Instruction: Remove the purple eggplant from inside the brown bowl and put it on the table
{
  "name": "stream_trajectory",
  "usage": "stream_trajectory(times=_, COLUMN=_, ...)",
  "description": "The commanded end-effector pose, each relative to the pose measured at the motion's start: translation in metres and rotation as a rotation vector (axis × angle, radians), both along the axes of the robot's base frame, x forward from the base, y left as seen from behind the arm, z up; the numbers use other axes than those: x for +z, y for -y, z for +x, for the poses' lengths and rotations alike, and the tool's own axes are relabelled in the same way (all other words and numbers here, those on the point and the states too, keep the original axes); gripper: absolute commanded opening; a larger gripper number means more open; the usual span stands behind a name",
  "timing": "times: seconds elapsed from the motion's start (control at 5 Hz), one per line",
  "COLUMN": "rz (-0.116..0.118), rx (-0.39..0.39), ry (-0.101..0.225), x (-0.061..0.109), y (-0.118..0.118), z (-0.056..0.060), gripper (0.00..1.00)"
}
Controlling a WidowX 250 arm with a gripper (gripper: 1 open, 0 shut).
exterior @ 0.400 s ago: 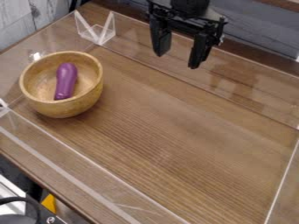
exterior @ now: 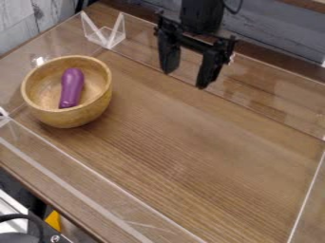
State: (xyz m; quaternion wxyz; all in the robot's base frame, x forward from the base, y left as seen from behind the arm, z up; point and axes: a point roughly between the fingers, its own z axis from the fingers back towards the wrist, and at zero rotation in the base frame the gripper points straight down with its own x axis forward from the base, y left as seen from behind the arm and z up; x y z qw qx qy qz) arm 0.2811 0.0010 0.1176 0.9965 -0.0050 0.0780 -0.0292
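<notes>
The purple eggplant [exterior: 71,87] lies lengthwise inside the brown bowl [exterior: 38,108], which sits at the left side of the table [exterior: 191,142]. My gripper [exterior: 188,69] hangs open above the table's far middle, well to the right of the bowl, its two dark fingers spread apart with nothing between them.
Clear plastic walls [exterior: 102,30] run along the table's edges, with a folded clear corner piece at the back left. A dark wall stands behind the arm. Bare wood stretches across the middle and right of the table.
The gripper has shifted slightly left and down toward the table, still open. The bowl and eggplant have not moved.
</notes>
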Motion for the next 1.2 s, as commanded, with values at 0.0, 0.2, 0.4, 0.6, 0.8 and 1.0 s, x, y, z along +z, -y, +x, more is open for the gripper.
stream_trajectory(times=0.0, rz=0.015, rx=0.013, ry=0.089, x=0.026, y=-0.012, z=-0.006, gripper=1.00)
stream_trajectory(times=0.2, rz=0.041, rx=0.085, ry=0.129, x=0.040, y=-0.033, z=-0.002, gripper=1.00)
stream_trajectory(times=0.4, rz=0.056, rx=0.186, ry=0.158, x=0.057, y=-0.063, z=-0.009, gripper=1.00)
stream_trajectory(times=0.6, rz=0.071, rx=0.335, ry=0.176, x=0.074, y=-0.091, z=-0.018, gripper=1.00)
stream_trajectory(times=0.8, rz=0.084, rx=0.470, ry=0.185, x=0.079, y=-0.113, z=-0.022, gripper=1.00)
stream_trajectory(times=1.0, rz=0.093, rx=0.548, ry=0.194, x=0.083, y=-0.132, z=-0.031, gripper=1.00)
